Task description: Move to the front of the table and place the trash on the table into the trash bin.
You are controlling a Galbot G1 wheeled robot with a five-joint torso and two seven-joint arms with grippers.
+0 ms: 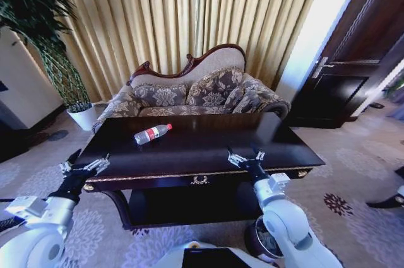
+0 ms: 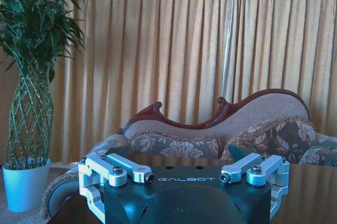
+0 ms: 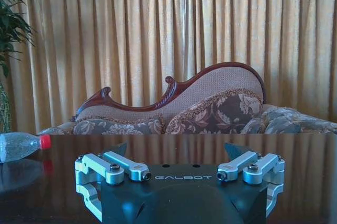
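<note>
Glossy table; bottle lying on side, left of centre. Right gripper and left gripper spread, empty, at front edge. Risk: bottle rolls when nudged. Bin below right arm.

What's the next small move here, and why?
Probably reach the right claw forward and toward the robot's left, to the clear plastic bottle with the red cap. The bottle lies on its side on the glossy dark brown table, untouched; both claws are open and empty; the left claw sits off the table's corner.
</note>
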